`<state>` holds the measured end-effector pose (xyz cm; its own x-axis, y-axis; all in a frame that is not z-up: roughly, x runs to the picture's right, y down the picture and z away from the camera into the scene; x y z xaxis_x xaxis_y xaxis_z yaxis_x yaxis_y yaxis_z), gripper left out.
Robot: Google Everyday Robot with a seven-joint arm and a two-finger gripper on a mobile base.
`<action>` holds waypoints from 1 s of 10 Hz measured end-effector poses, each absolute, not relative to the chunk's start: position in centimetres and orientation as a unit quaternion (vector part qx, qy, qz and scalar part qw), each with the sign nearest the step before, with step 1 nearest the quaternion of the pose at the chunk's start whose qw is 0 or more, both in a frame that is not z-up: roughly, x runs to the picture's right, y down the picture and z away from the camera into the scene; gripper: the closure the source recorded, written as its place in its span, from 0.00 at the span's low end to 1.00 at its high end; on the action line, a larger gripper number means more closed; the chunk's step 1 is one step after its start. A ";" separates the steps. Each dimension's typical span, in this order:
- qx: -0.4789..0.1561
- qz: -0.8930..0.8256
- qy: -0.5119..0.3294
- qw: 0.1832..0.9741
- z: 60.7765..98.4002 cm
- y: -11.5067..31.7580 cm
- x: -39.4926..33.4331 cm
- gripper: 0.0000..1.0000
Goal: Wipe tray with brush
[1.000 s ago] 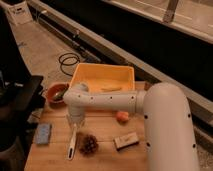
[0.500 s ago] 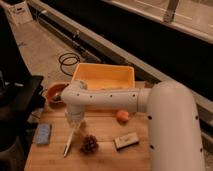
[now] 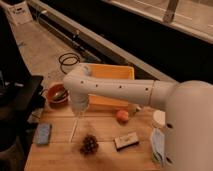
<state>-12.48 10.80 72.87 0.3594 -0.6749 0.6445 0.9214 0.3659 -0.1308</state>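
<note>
The tray point(image 3: 115, 71) is yellow-orange, and the brush point(image 3: 74, 131) has a white handle. The white gripper point(image 3: 79, 109) sits at the brush's upper end, left of centre over the pale wooden tabletop point(image 3: 105, 131). The arm point(image 3: 130, 91) above it is white with small dark dots. The bowl point(image 3: 52, 98) is orange-red, the sponge point(image 3: 43, 134) blue, the pine cone point(image 3: 89, 145) dark brown and the block point(image 3: 126, 142) pale tan on top.
</note>
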 end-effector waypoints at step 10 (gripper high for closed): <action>-0.133 -0.330 -0.245 0.902 76.2 -7.1 -2.4 1.00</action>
